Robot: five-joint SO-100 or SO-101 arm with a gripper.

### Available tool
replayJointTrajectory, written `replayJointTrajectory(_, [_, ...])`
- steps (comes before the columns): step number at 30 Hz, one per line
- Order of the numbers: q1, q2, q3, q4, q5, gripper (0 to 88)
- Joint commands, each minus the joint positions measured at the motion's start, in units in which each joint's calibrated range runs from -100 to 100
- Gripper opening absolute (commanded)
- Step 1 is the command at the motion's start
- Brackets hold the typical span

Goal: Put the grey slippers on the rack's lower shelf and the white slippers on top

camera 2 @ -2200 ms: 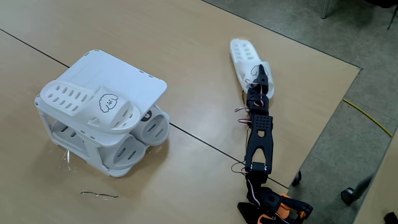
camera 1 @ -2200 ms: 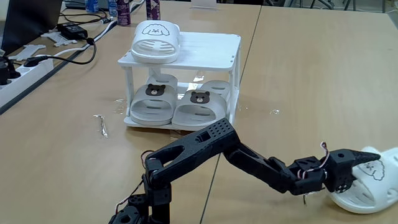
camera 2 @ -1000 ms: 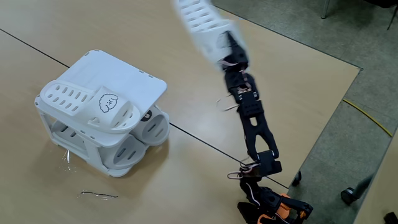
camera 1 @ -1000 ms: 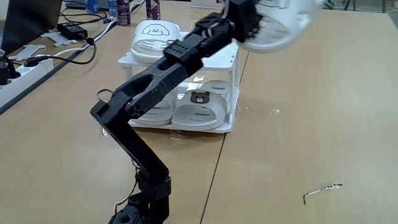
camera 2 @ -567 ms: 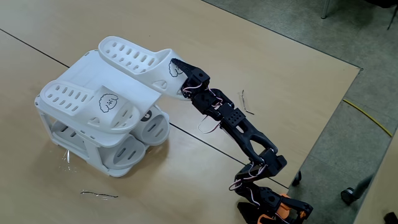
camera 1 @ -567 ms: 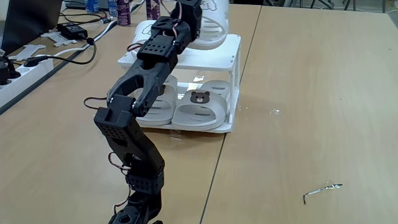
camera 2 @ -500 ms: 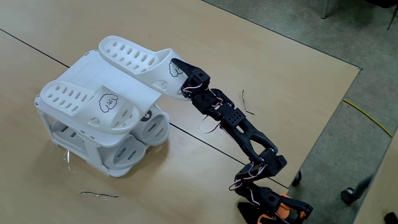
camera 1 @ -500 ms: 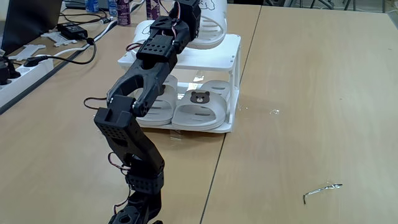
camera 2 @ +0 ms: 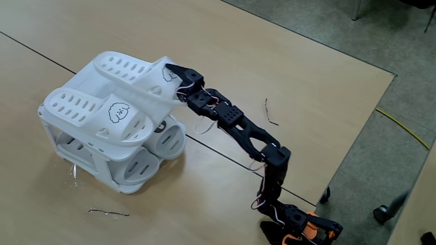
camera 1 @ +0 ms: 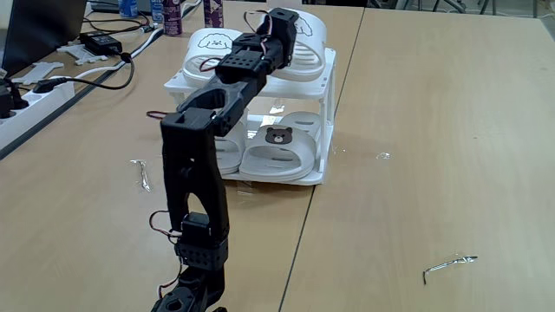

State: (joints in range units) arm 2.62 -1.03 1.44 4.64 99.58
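Slippers are nearly sorted: grey slippers (camera 1: 279, 149) are sitting on the rack (camera 1: 328, 91)'s lower shelf (camera 1: 317, 178), one white slipper (camera 1: 211, 41) is lying on top, and the gripper (camera 2: 170, 73) is holding the second white slipper (camera 2: 126, 70) beside it, release pending.

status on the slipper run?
Gripper shut on second white puppy-face rubber slipper, held over white plastic rack top. Grey bear-face slippers on lower shelf. Nothing in the way.

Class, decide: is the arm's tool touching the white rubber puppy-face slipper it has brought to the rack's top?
Touching. In a fixed view, the tool grips the white puppy-face slipper at its strap end, no gap showing.
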Motion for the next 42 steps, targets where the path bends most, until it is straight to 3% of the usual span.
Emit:
replayJointTrajectory(1, [-2.0,4.6,-14.6,-0.8,0.4,0.6])
replayJointTrajectory(11, [-3.3,21.3,-32.9,-0.8,0.4,0.6])
replayJointTrajectory(19, [-3.6,24.1,-33.2,-0.8,0.4,0.9])
replayJointTrajectory(25, [-3.7,23.6,-33.1,-0.6,0.4,26.0])
replayJointTrajectory(27, [-3.7,22.6,-33.2,-0.4,0.4,29.3])
replayJointTrajectory(42, [-3.0,-10.1,6.1,-0.4,0.4,28.8])
